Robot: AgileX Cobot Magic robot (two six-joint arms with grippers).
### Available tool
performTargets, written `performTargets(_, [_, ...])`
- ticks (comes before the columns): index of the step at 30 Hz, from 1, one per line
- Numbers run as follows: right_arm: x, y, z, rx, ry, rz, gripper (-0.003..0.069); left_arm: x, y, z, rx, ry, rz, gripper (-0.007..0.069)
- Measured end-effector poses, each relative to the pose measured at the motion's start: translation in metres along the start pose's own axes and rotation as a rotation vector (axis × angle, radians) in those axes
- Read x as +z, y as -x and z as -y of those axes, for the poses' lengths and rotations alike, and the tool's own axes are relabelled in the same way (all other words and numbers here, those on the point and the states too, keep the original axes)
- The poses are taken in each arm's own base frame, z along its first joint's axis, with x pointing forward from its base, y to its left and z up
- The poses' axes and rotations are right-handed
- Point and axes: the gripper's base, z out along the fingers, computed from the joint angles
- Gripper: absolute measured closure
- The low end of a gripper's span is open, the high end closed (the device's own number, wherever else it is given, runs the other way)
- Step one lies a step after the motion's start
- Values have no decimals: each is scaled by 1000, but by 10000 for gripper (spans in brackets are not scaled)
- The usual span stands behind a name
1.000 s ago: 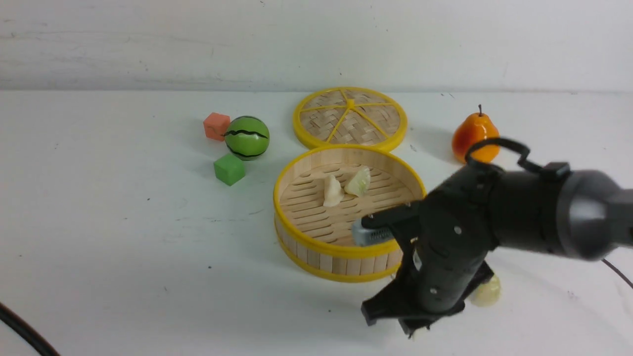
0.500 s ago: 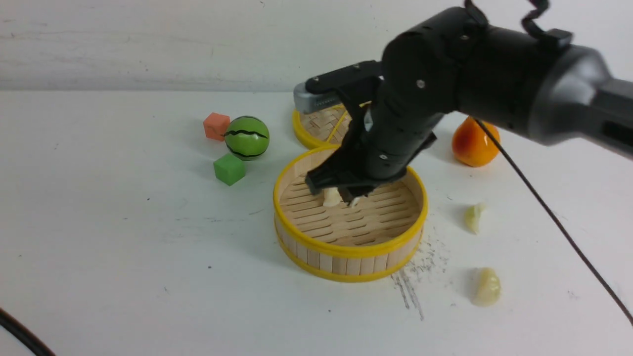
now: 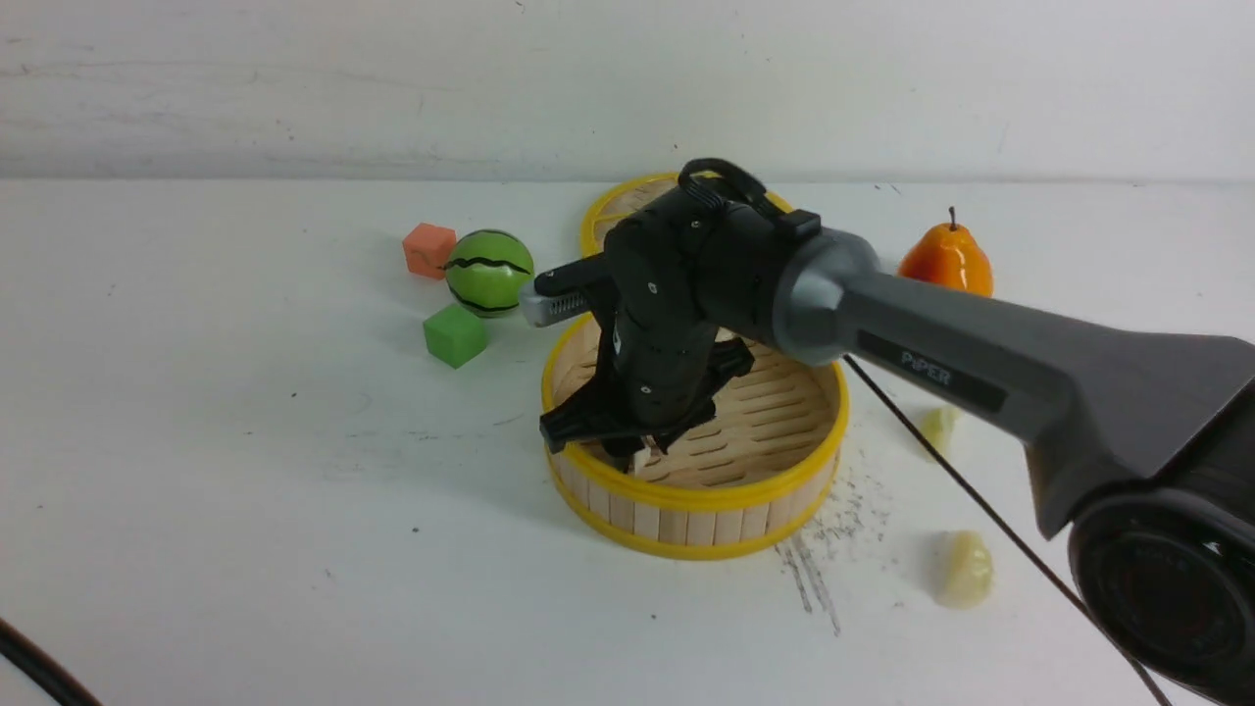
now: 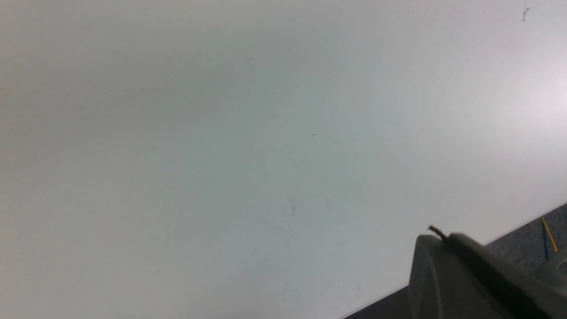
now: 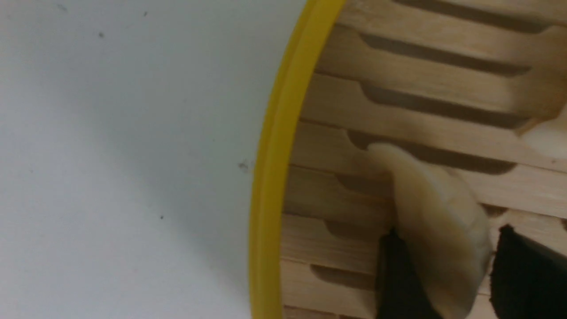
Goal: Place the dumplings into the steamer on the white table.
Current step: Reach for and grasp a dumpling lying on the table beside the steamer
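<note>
**Three dumplings on the steamer floor, two left outside**

We see the right tool (image 3: 635, 451) reaching down inside the steamer (image 3: 686, 496), close to its left wall. In the right wrist view the third dumpling (image 5: 434, 212) lies on the slatted floor between the black fingers (image 5: 398, 279). One finger touches it and a sliver of wood shows beside the other, so we read the jaws as apart and the dumpling as resting free, not clamped. The edge of another dumpling (image 5: 547, 137) shows farther along the floor. The arm hides the rest of the basket, but two dumplings were already in it before this one. The far dumpling (image 3: 941, 428) and the near dumpling (image 3: 965, 569) lie on the white surface (image 3: 245, 490) to the steamer's right. The left tool is out of the front view, its jaws together. We judge the task roughly half done, with two pickups remaining.
</note>
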Motion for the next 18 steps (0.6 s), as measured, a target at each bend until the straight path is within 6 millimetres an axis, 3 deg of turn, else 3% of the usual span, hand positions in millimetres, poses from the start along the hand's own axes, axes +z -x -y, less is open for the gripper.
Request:
performTargets(3, [-8, 2, 2, -2, -26, -16, 228, 0, 0, 0, 0, 1, 0, 635])
performTargets(5, [-24, 3, 4, -13, -38, -39, 186, 0, 0, 0, 1, 2, 0, 635])
performTargets(7, [-56, 5, 6, -57, -41, -47, 160, 0, 0, 0, 1, 4, 1, 635])
performTargets(9, [-72, 6, 8, -77, -39, -33, 155, 0, 0, -1, 3, 7, 4, 635])
performTargets(10, [-101, 7, 12, -113, -29, 2, 150, 0, 1, -1, 4, 7, 14, 634])
performTargets(14, [-155, -4, 27, -109, 13, 58, 148, 0, 4, -1, 8, 13, 40, 631])
performTargets(16, [-175, -16, 41, -86, 12, 63, 146, 0, 5, -2, 13, 22, 52, 631])
performTargets(18, [-181, -33, 61, -50, -10, 26, 146, 0, 6, -3, 19, 35, 66, 628])
